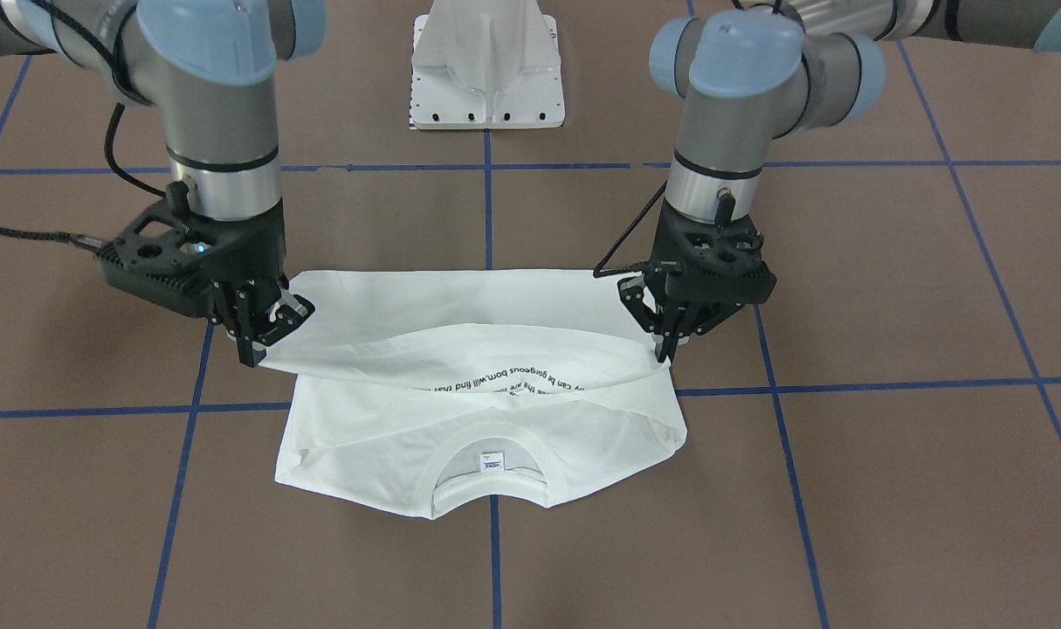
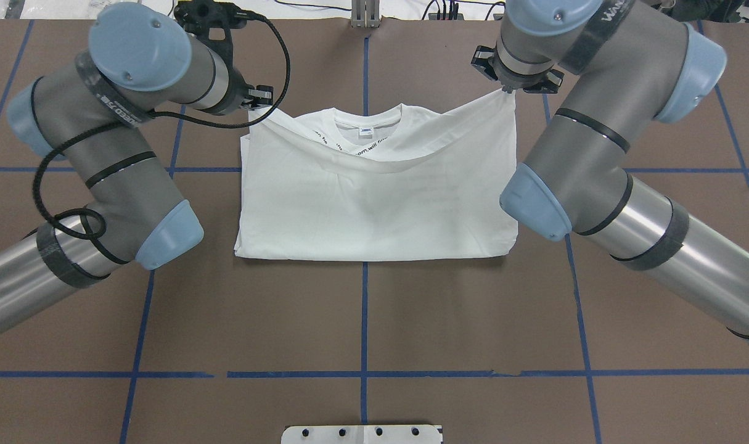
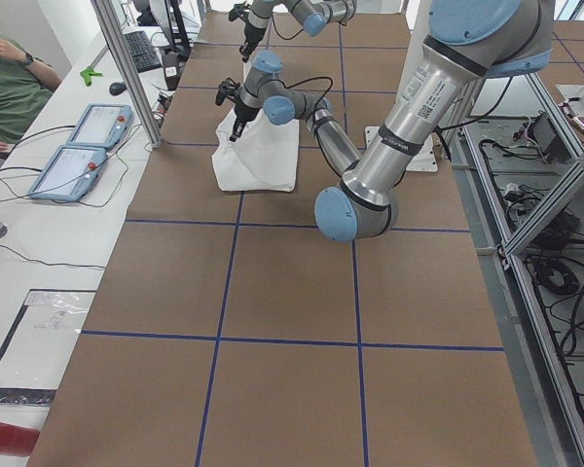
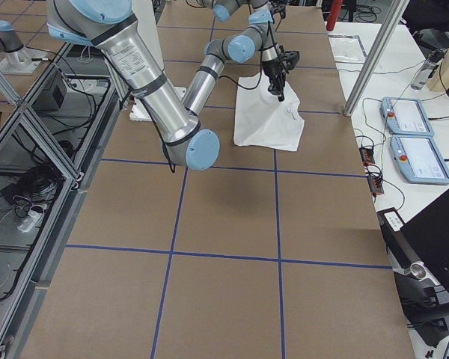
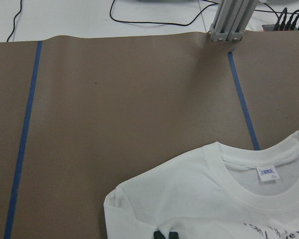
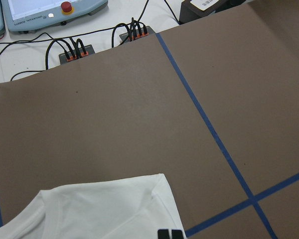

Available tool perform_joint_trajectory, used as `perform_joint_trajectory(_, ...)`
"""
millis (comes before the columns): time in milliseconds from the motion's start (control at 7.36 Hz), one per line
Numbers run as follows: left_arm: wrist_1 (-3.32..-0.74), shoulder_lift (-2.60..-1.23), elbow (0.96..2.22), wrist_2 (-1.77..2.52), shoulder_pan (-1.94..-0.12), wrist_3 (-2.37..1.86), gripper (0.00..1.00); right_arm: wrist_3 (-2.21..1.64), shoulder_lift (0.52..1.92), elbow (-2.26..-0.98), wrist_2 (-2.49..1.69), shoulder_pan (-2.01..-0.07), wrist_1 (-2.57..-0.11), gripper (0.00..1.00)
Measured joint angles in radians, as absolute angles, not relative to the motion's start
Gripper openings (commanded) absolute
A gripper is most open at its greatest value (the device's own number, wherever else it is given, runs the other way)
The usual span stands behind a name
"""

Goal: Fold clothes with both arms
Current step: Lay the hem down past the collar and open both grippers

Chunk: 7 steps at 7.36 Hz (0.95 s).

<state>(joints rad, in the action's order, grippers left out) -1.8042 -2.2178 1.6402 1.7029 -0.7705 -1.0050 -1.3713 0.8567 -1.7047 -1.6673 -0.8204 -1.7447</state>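
The white shirt lies on the brown table, neckline and small neck label toward the far edge from the robot. Its lower part is folded up over the body, with black text showing under the lifted edge. My left gripper is shut on one corner of that lifted edge, and my right gripper is shut on the other corner. Both hold it well above the table, near the shoulders. The overhead view shows the shirt with the left gripper and right gripper at its far corners.
The white pedestal base stands at the robot's side of the table. Blue tape lines cross the brown surface. Teach pendants and a person are beyond the far edge. An aluminium post stands at that edge.
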Motion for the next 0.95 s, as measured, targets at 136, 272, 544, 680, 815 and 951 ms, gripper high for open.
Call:
perform_joint_trajectory(136, -1.877, -2.223, 1.563, 1.699, -0.770, -1.001, 0.00, -1.371, 0.843, -1.607, -1.666, -0.821, -1.665, 0.00)
perform_joint_trajectory(272, -1.921, -2.227, 1.514, 1.697, -0.771, -0.990, 0.00, -1.370, 0.827, -1.521, -1.664, -0.820, -1.607, 0.00)
perform_joint_trajectory(544, -1.947, -2.230, 1.481, 1.693, -0.780, -0.963, 0.00, -1.363, 0.808, -1.425, -1.661, -0.820, -1.523, 0.00)
perform_joint_trajectory(680, -1.949, -2.231, 1.478, 1.692, -0.786, -0.959, 0.00, -1.360, 0.806, -1.410, -1.660, -0.822, -1.504, 0.00)
perform_joint_trajectory(815, -1.949, -2.232, 1.476, 1.692, -0.797, -0.948, 0.00, -1.359, 0.805, -1.406, -1.660, -0.828, -1.496, 0.00)
perform_joint_trajectory(951, -1.948, -2.232, 1.475, 1.692, -0.808, -0.931, 0.00, -1.358, 0.805, -1.403, -1.660, -0.833, -1.493, 0.00)
